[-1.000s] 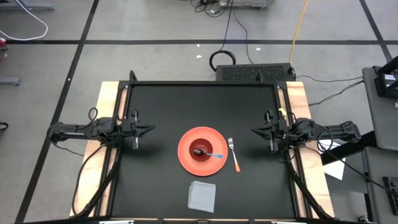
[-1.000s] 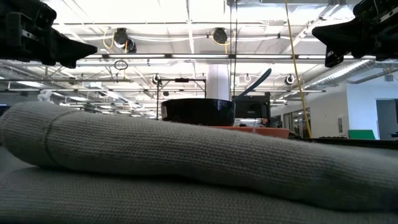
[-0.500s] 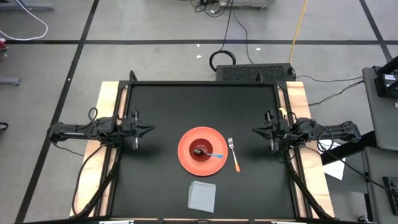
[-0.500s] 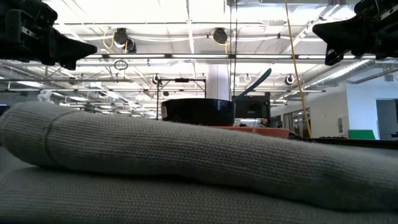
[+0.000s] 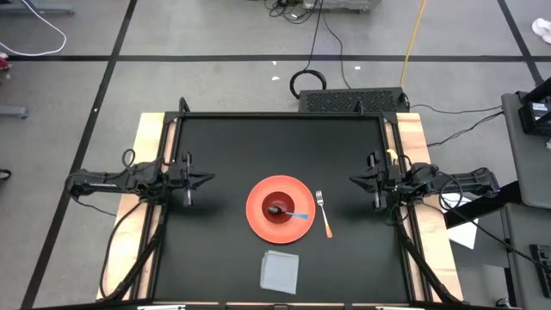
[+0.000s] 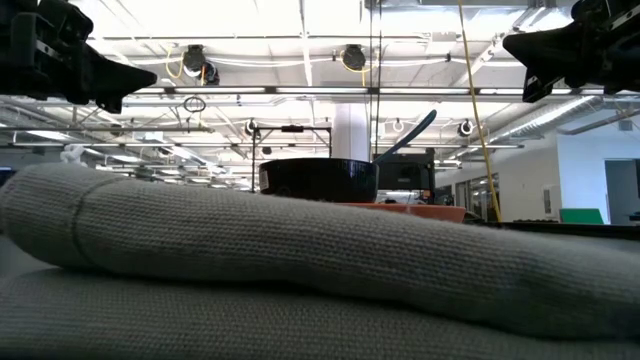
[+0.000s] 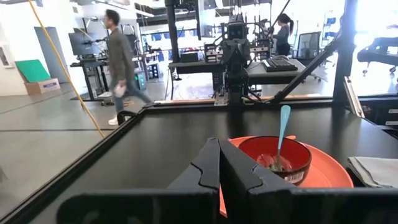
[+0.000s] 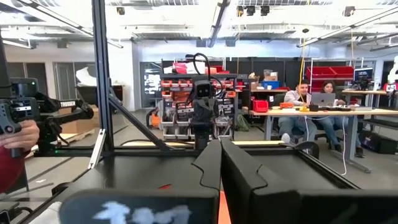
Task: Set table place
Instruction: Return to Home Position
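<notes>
An orange plate (image 5: 278, 208) lies on the black table (image 5: 224, 146), a little near of its middle. A dark red bowl (image 5: 278, 209) stands on the plate, with a blue-handled spoon (image 5: 297, 215) leaning in it. A fork with an orange handle (image 5: 324, 215) lies right of the plate. A folded grey napkin (image 5: 280, 270) lies near the front edge and fills the low view (image 6: 300, 270). My left gripper (image 5: 209, 179) is shut and empty above the table's left side. My right gripper (image 5: 351, 180) is shut and empty above its right side.
The bowl and plate also show in the left wrist view (image 7: 280, 158). Light wooden strips (image 5: 146, 138) run along the table's left and right sides. A black box (image 5: 353, 100) and cables lie on the floor behind the table. People stand and sit in the room beyond.
</notes>
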`<act>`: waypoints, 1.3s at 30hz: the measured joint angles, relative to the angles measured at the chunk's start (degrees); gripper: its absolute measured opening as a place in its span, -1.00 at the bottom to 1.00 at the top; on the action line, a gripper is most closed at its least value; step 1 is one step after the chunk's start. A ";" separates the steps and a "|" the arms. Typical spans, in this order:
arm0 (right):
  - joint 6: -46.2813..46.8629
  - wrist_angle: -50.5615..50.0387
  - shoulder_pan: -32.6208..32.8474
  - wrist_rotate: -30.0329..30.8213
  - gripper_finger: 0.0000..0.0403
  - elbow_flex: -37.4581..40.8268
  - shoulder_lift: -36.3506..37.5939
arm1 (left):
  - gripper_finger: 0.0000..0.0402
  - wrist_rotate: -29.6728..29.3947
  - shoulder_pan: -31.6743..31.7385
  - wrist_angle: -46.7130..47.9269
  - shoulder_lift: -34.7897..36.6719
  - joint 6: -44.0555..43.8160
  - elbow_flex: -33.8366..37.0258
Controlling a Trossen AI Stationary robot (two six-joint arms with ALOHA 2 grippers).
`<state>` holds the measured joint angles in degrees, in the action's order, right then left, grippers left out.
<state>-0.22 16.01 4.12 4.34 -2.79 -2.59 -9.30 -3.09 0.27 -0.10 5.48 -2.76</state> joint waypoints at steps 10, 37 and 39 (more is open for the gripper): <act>-0.48 -0.22 -0.01 0.04 -1.00 0.00 0.00 | -0.99 -0.15 0.00 3.73 0.00 -2.65 -1.45; 1.02 -1.72 -0.01 0.06 -1.00 0.00 0.01 | -1.00 -1.40 0.00 6.95 0.00 -1.73 -1.03; 1.02 -1.70 -0.02 0.04 -1.00 0.00 0.02 | -1.00 -1.40 0.00 6.95 -0.02 -1.73 -1.03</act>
<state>0.81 14.31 4.10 4.38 -2.79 -2.57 -10.70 -3.09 7.22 -0.12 3.75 -3.79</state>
